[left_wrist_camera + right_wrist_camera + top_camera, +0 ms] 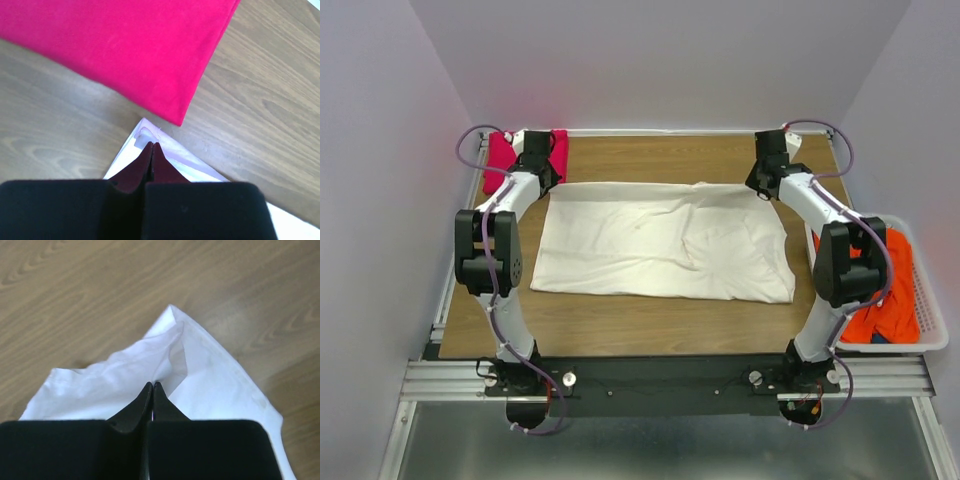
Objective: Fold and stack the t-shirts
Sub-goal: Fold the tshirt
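- Cream-white t-shirt [665,240] lies spread flat in the middle of the table [650,325], with its long edges running left to right.
- Left gripper [152,145] is at the far left corner of this shirt, and its fingers are pressed together with the cloth edge pinched between them.
- Right gripper [152,385] is at the far right corner. Its fingers are also clenched, on a small raised fold of the white cloth.
- Magenta-pink t-shirt [500,155] lies folded at the far left corner of the table. Its nearest corner is just beside the white corner, but they do not touch.
- Orange-red t-shirt [895,300] is bundled in the laundry basket [932,300], which stands off the right edge of the table.
- Bare wood shows as a wide strip along the near edge and a narrower strip along the far edge.
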`<state>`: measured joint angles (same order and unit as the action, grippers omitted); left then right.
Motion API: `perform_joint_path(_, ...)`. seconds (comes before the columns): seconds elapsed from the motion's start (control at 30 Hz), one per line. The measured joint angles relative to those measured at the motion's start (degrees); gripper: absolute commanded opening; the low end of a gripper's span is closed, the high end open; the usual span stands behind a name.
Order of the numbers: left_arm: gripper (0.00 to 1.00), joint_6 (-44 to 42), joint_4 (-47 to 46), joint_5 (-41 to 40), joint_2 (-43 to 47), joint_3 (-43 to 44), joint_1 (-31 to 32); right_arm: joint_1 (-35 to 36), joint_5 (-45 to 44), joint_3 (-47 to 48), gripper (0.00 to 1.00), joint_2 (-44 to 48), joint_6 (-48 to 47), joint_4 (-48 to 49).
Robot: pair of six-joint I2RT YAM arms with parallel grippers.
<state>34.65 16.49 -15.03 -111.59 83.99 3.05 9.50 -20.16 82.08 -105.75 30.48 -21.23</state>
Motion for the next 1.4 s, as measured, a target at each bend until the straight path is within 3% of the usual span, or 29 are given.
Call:
perform_joint_path(0.67,0.0,2.8,-3.5,4.0,15.2,-18.8,-1.7,-0.1,3.5,-19.5,0.06,15.5,4.0,-0.3)
perform_joint_path(1.4,0.0,3.4,-6.3,7.9,22.5,-31.1,-3.7,-0.1,6.1,-29.6,0.06,24.5,6.4,-0.3)
